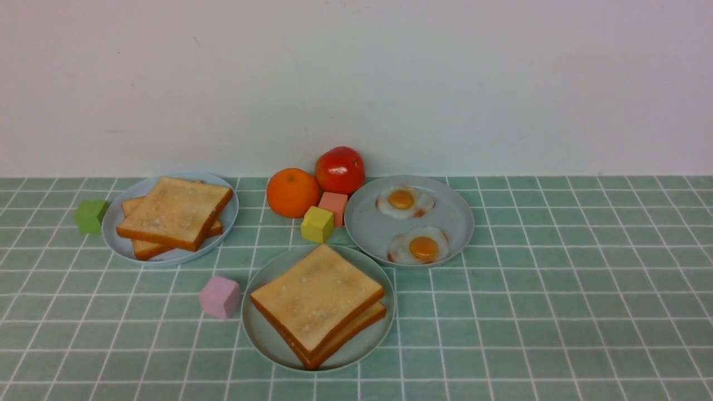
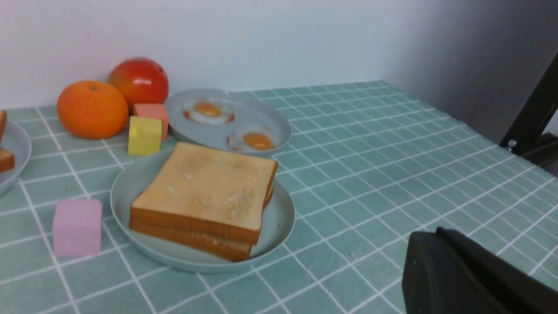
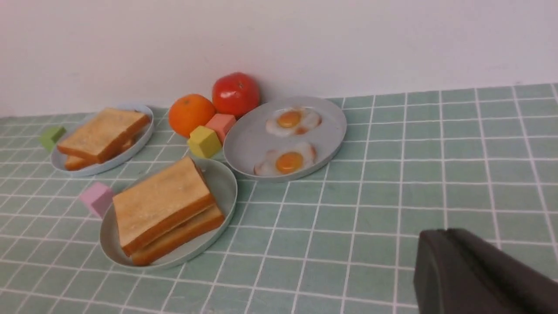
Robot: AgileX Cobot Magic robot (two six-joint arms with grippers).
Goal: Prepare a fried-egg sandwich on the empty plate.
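Observation:
Two golden-brown toast slices (image 1: 316,298) lie stacked on the mint-green plate (image 1: 262,334) at the front centre; what is between them is hidden. The same stack (image 2: 205,192) (image 3: 161,205) shows in both wrist views. Neither gripper appears in the front view. In the left wrist view my left gripper (image 2: 436,233) is shut and empty, hovering over bare tablecloth to the right of the plate (image 2: 279,218). My right gripper (image 3: 444,233) is also shut with nothing in it, above the cloth well clear of the plate (image 3: 224,183).
A grey-blue plate (image 1: 367,223) behind holds two fried eggs (image 1: 404,201) (image 1: 419,247). Another plate (image 1: 114,234) at the left carries toast (image 1: 175,214). An orange (image 1: 292,192), a tomato (image 1: 340,170) and yellow (image 1: 317,224), salmon (image 1: 336,203), pink (image 1: 220,297) and green (image 1: 91,216) cubes stand around.

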